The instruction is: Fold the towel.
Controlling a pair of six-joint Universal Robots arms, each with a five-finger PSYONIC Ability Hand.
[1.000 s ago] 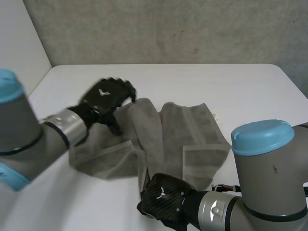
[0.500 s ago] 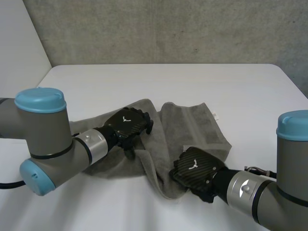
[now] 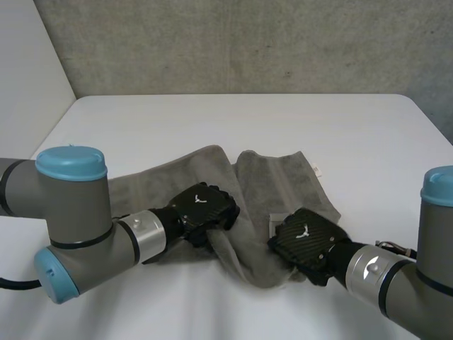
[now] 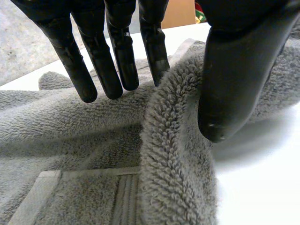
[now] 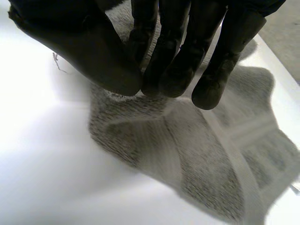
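A white table stood before a rough grey wall, with a white panel at the robot's left.

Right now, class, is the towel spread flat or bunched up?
Bunched: the towel lies in ridges, one raised fold pinched between the left robot hand's thumb and fingers.

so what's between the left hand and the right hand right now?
In the head view, a bunched ridge of the towel lies between the left hand and the right hand. It's cloth the whole way across.
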